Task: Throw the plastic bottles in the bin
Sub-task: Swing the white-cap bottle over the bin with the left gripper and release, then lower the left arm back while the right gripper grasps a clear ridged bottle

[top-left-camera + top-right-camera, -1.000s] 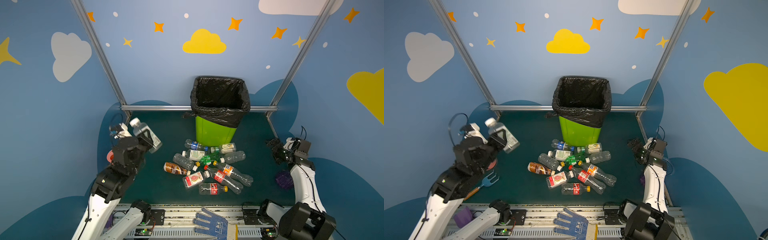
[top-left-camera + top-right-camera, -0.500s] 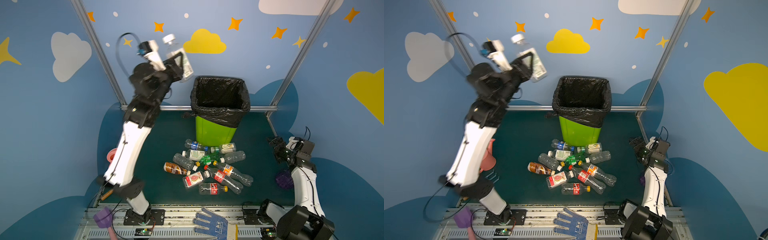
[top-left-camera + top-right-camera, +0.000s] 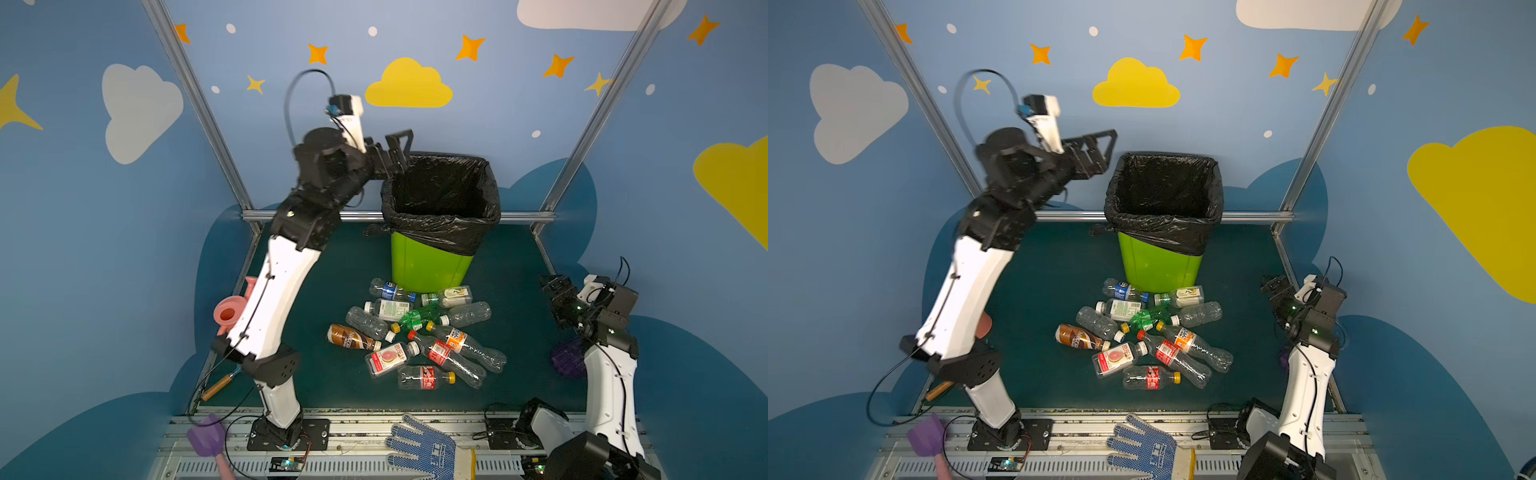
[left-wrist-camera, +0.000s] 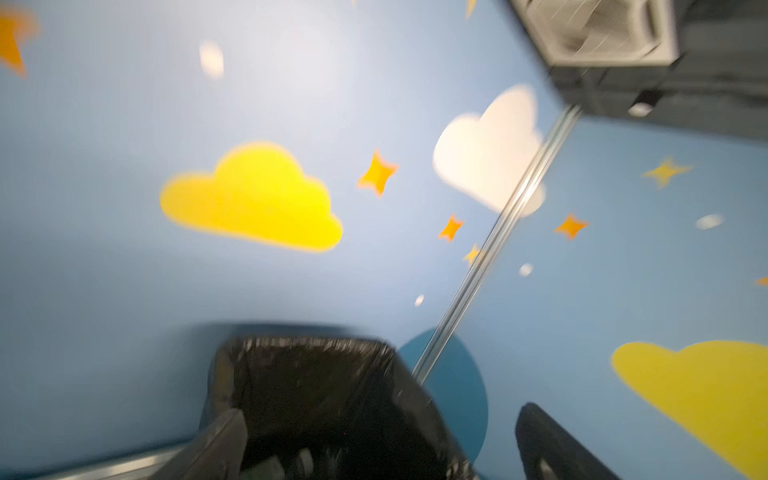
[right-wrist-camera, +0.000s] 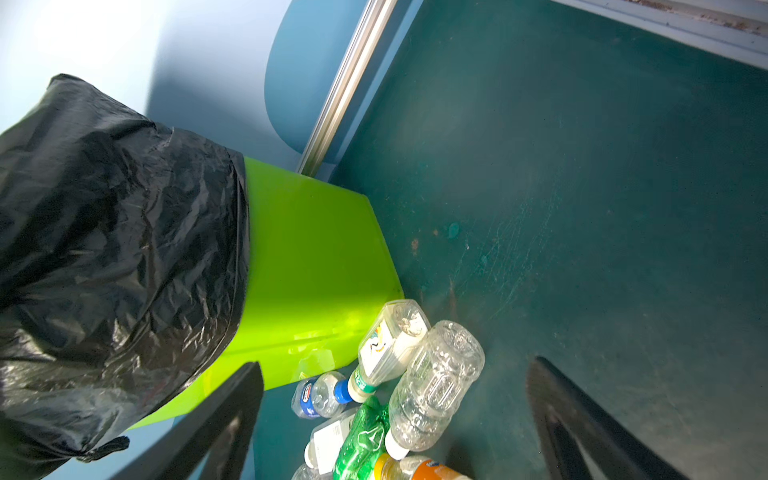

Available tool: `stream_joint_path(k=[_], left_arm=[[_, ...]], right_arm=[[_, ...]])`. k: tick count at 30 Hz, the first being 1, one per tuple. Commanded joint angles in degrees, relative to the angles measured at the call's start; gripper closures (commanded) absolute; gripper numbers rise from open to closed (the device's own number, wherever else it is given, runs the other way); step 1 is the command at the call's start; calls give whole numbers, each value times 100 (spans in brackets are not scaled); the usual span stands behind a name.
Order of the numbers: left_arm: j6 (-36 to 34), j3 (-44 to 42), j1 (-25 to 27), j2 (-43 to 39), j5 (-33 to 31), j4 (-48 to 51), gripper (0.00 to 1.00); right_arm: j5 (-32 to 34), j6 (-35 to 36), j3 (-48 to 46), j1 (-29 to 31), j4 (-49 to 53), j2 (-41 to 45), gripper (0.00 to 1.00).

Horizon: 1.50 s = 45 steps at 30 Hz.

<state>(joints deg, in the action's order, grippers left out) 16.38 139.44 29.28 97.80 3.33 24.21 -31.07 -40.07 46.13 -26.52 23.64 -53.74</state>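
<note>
Found the left gripper (image 3: 397,153) spread wide and empty, just beside the upper-left rim of the bin (image 3: 428,262) at centre frame. Judged this the release step; called next for a reach down to the plastic bottles (image 3: 444,358), heaped lower centre against the bin's foot. Found the right gripper (image 3: 556,300) wide and empty at right. Counted eleven bottles, one bin, two grippers.

Bin (image 3: 432,266) stands at twelve o'clock on the table (image 3: 332,270); plastic bottles (image 3: 440,353) lie clustered just before it, glove (image 3: 419,451) at six.
</note>
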Motion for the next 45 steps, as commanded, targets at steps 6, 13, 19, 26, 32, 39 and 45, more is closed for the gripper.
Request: stream_joint_path(k=[6,13,19,26,32,39,45], left_arm=[[-522,-3461,-182,-1821,-743,-1113,0],[149,-6518,-992,-3135,-825,-1232,0],[511,-8292,-1217,-3727,-953,-958,0],[950,-9473,-1411,-4185,-1178,-765,0],[1347,-9850,-1528,-4347,-1219,-634,0],[1612,-10142,-1675,-4662,-1308,-535,0],[1701,-10363,-1818,-4904,-1294,-430,0]], right_arm=[[-254,-354,-514,152,162,245,4],[27,-499,-856,867,0,47,4],[506,-966,-1106,1803,-273,-281,4],[760,-1352,-1211,2480,-742,-828,9],[929,-1391,-1142,2867,-909,-1370,10],[1073,-1336,-1027,2982,-1053,-1859,12],[1132,-1369,-904,3055,-1247,-2261,14]])
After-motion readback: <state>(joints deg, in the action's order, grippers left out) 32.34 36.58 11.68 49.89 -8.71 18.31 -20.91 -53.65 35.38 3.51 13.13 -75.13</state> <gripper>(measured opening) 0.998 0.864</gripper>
